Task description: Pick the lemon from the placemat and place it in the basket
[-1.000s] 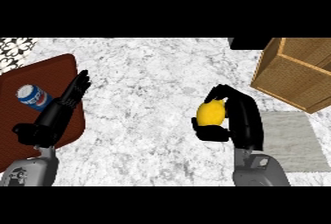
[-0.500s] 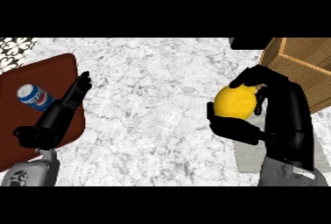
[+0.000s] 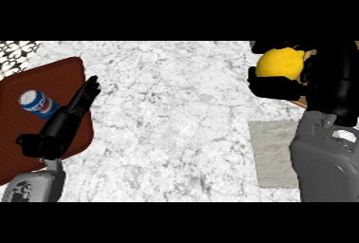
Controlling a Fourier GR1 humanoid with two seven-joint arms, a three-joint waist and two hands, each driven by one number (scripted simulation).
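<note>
A yellow lemon (image 3: 279, 65) is held high at the upper right, with my right hand (image 3: 329, 76) shut on it, black fingers and thumb curled round its sides. The hand and forearm hide nearly all of the wooden basket; only a small tan sliver (image 3: 301, 101) shows beside the wrist. The grey placemat (image 3: 272, 154) lies on the marble counter at the right, partly under my right forearm, with nothing seen on it. My left hand (image 3: 70, 118) rests open at the left, fingers straight and pointing up.
A brown wooden board (image 3: 42, 80) sits at the left edge with a blue and white can (image 3: 38, 104) standing on it beside my left hand. A patterned tile patch (image 3: 15, 51) shows at the top left corner.
My right hand has lifted the lemon higher and further to the upper right, over where the basket showed. The left hand has not moved.
</note>
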